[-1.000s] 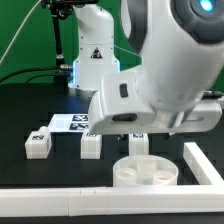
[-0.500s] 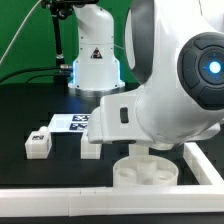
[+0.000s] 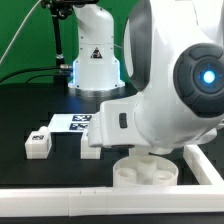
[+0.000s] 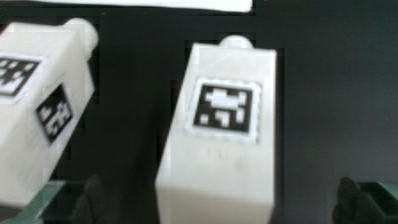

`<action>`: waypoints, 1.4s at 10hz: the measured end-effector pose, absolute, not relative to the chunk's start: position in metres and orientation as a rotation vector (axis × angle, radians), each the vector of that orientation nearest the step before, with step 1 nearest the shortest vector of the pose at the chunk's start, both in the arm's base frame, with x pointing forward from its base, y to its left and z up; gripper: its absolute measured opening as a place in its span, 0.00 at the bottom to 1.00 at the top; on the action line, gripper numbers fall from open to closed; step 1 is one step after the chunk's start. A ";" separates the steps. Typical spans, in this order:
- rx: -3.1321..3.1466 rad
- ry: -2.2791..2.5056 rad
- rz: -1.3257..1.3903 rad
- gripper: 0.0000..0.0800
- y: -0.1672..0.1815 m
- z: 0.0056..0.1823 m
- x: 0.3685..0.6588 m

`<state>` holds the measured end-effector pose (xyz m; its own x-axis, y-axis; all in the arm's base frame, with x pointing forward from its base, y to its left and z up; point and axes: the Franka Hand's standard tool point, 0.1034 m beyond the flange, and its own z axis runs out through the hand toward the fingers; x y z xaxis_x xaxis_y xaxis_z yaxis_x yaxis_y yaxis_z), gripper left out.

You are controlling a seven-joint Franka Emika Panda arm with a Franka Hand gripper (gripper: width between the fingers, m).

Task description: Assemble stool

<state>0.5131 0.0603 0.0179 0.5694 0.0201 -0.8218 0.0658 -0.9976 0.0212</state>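
In the wrist view a white block leg (image 4: 222, 120) with a square tag and a peg at its end lies on the black table. It sits between my open gripper's (image 4: 217, 206) dark fingertips (image 4: 71, 205), with a gap on each side. A second tagged leg (image 4: 45, 100) lies beside it. In the exterior view the arm's body hides the gripper. Two legs show there, one (image 3: 38, 145) further toward the exterior view's left and one (image 3: 91, 146) partly behind the arm. The round rimmed seat (image 3: 145, 173) lies in front, under the arm.
The marker board (image 3: 68, 122) lies behind the legs. A long white L-shaped bar (image 3: 60, 199) runs along the front edge and up the exterior view's right side (image 3: 203, 163). The robot base (image 3: 95, 60) stands at the back.
The arm has swung and come down over the legs and seat. It now hides the leg that showed behind the seat a second ago. Legs and seat have not moved.
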 end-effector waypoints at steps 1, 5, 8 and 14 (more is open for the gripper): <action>2.733 0.077 -1.442 0.81 0.061 0.016 0.511; 2.733 0.077 -1.443 0.51 0.061 0.016 0.511; 2.733 0.077 -1.443 0.42 0.061 0.016 0.511; 2.771 0.148 -1.419 0.42 0.060 0.067 0.535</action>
